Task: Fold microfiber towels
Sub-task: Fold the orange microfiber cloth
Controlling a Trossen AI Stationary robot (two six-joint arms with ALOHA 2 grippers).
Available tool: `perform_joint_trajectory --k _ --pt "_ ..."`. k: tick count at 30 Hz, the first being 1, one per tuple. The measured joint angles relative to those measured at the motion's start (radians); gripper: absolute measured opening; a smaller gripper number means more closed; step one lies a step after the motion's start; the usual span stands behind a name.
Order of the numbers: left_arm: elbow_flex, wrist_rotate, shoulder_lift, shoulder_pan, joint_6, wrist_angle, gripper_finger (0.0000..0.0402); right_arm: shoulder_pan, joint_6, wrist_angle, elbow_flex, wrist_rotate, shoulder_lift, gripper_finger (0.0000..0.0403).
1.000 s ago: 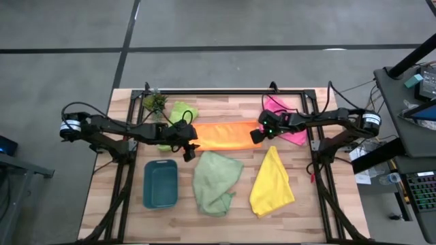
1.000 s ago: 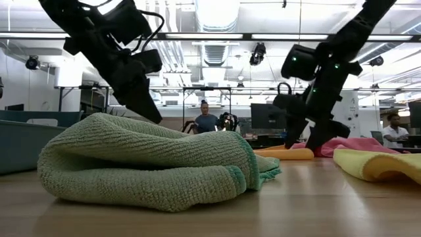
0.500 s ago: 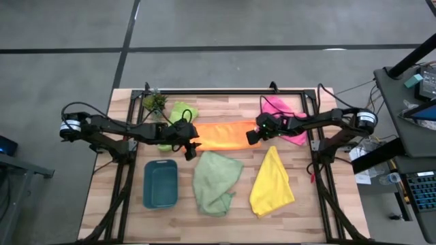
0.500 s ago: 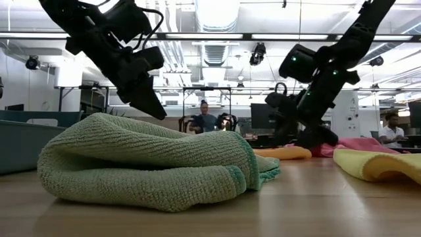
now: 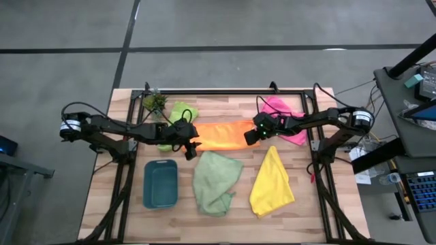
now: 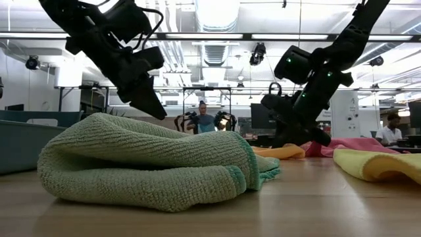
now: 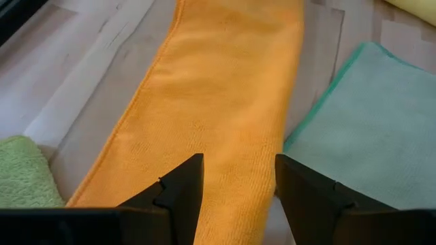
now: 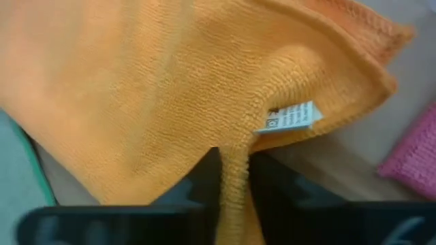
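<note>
- On your far left, the teal tray point(image 5: 161, 184) sits near the table's point(image 5: 225, 221) front-left, with bare wood between it and the table edge.
- The potted plant point(image 5: 154, 102) stands at the back-left, the lime green towel point(image 5: 181, 112) bunched just beside it.
- Your left arm reaches in from the left side, stretched out above the table and slanting down; the left gripper point(image 5: 191, 146) sits at the left end of the orange towel point(image 5: 221, 135). Its wrist view shows the fingers apart with orange cloth point(image 7: 218, 122) lying flat between and beyond them, nothing pinched.
- In the low view that left gripper point(image 6: 154, 108) hangs above the cloth, pointing down and to the right.
- The orange towel lies as a long band across the middle back, from one gripper to the other.
- In front of it you have the pale sage green towel point(image 5: 215, 180), crumpled; it fills the low view's foreground point(image 6: 151, 161) and hides most of the table behind it there.
- Bare wood shows between the sage towel and the yellow towel point(image 5: 272, 182), which lies folded to a point, front-right.
- Your right arm comes in from the right, elbow bent; the right gripper point(image 5: 249, 136) is at the orange towel's right end.
- Only the right wrist view shows this: the fingers are clamped on a ridge of orange cloth point(image 8: 170, 102), beside a white label point(image 8: 289, 117).
- The pink towel point(image 5: 286, 116) lies at the back-right, partly under the right arm.
</note>
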Motion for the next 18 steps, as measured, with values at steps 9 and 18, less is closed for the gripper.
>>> perform_joint_trajectory --k 9,18 --pt "-0.002 -0.025 0.0 0.0 0.002 -0.075 0.0167 -0.003 -0.096 -0.05 0.001 0.001 -0.092 0.0013" --pt "-0.039 -0.1 0.0 0.001 -0.001 -0.118 0.0167 -0.003 -0.107 -0.305 0.002 0.13 -0.315 0.0012"
